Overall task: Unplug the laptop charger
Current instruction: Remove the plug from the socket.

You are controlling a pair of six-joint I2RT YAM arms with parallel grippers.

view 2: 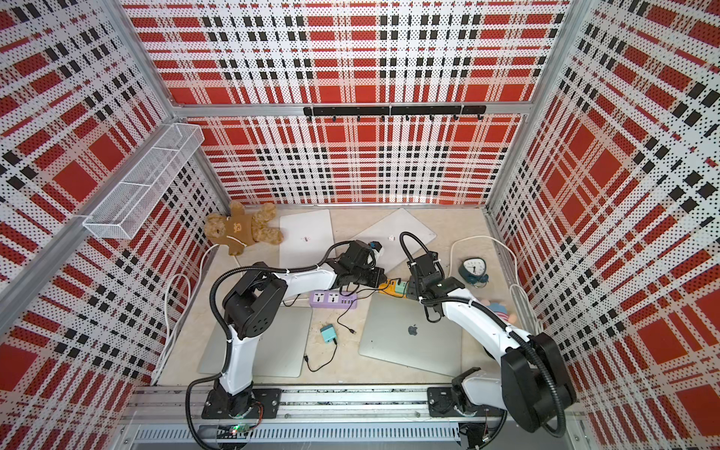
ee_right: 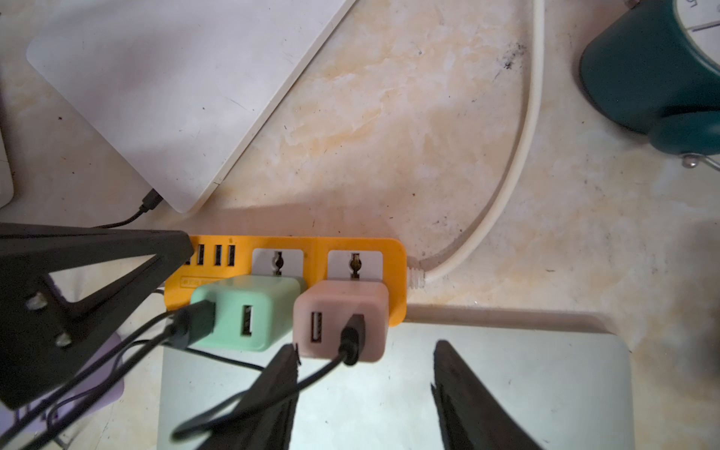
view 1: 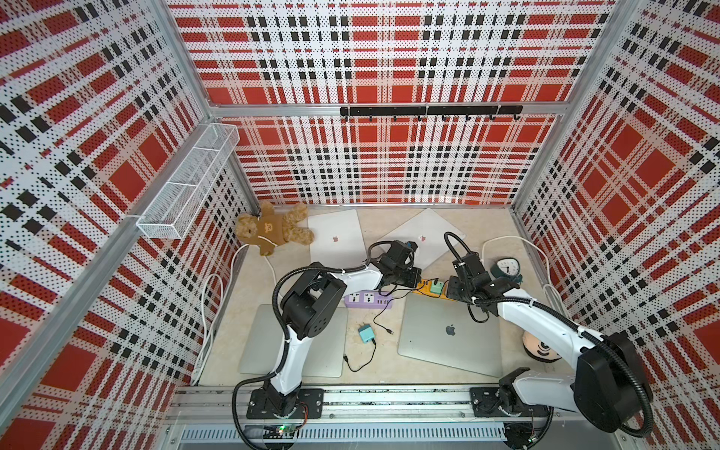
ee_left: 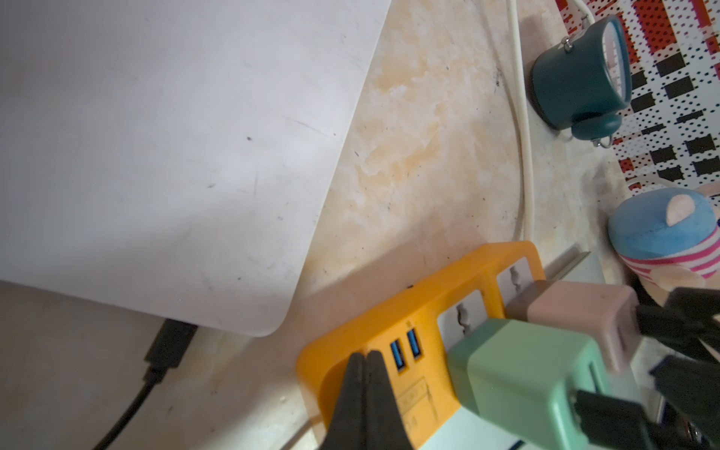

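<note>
A blocky pink charger [ee_right: 343, 319] is plugged into the orange strip [ee_right: 393, 249] beside a green charger [ee_right: 249, 311]. The right gripper [ee_right: 366, 346] is held open, seemingly clear of it; the left gripper [ee_left: 365, 356] is closed.

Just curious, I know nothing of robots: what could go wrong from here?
The pink charger's cable crosses a finger of the open right gripper and may snag. The green charger sits right beside and could get bumped. The shut left gripper presses only the strip's end, so it may tilt.
</note>
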